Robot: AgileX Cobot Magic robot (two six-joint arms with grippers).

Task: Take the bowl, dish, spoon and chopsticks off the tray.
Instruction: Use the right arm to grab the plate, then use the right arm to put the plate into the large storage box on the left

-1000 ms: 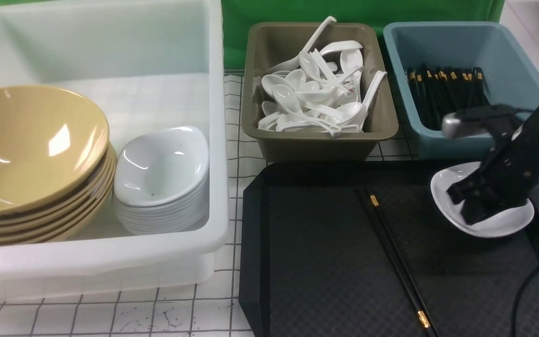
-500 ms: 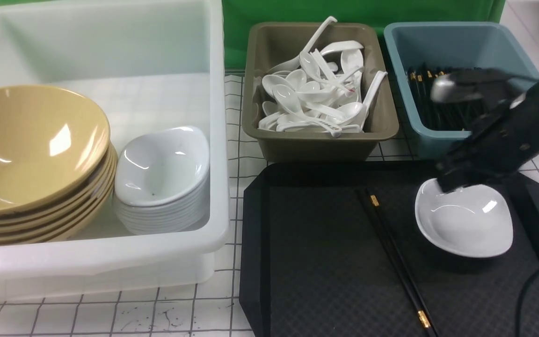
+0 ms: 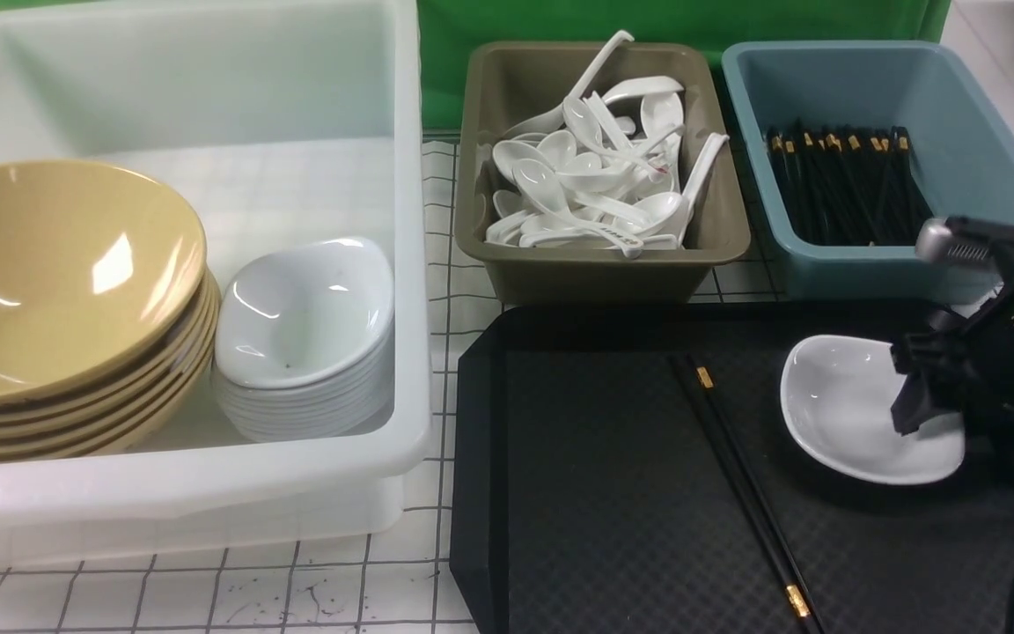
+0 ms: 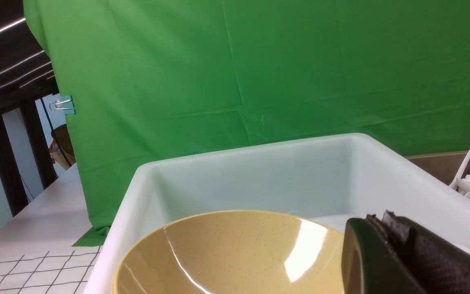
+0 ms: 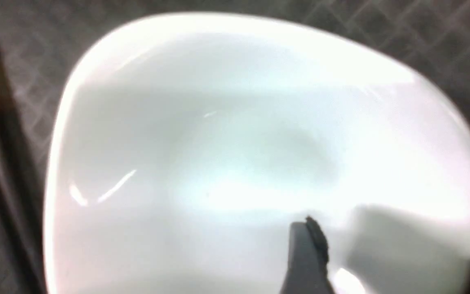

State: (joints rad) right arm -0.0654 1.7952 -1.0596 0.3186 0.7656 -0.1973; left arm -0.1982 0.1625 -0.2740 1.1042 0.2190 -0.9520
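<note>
My right gripper, open or closed I cannot tell, is back down at the right rim of the dish, nudged left but still uncleared on the tray.

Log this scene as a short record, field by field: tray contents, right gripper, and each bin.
tray: black; holds white dish and pair of chopsticks
right gripper: at the dish's right edge; jaws unclear
white tub: stacked yellow bowls, stacked small dishes
olive bin: white spoons
blue bin: chopstick pile
</note>
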